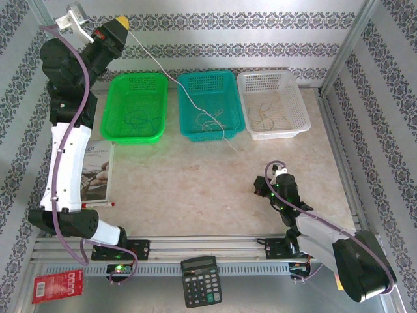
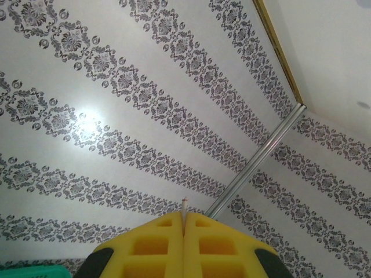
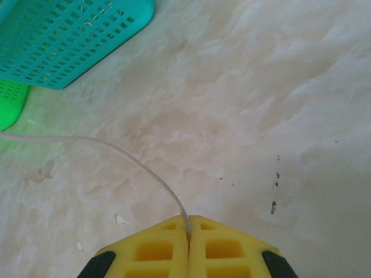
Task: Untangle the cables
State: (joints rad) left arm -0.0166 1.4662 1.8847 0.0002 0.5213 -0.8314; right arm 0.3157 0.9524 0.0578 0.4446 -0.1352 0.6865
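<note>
Left arm is reaching high toward the back wall, with the left gripper (image 1: pixel 122 27) clenched. In its wrist view the yellow fingers (image 2: pixel 151 246) are pressing together, and the tip of a pale cable (image 2: pixel 184 204) is poking out between them. From above, that pale cable (image 1: pixel 163 68) is running diagonally down to the right from the raised gripper. It is slanting across the teal basket (image 1: pixel 208 74) and ending on the table (image 1: pixel 189 189) just in front of that basket's near right corner. The right gripper (image 1: pixel 260 188) is sitting low over the table at the front right, also clenched. Its wrist view is showing the fingers (image 3: pixel 226 249) pinching a whitish strand (image 3: pixel 116 147) that is arcing away to the left over bare tabletop. I cannot trace whether this is the far end of the same cable. More cables are lying in the baskets: dark curls (image 1: pixel 137 120) in the green basket (image 1: pixel 140 76), yellowish ones (image 1: pixel 210 120) in the teal, and gold ones (image 1: pixel 264 117) in the white basket (image 1: pixel 267 74). A booklet (image 1: pixel 98 169) is lying beside the left arm, and a calculator (image 1: pixel 201 280) is sitting at the front rail.
</note>
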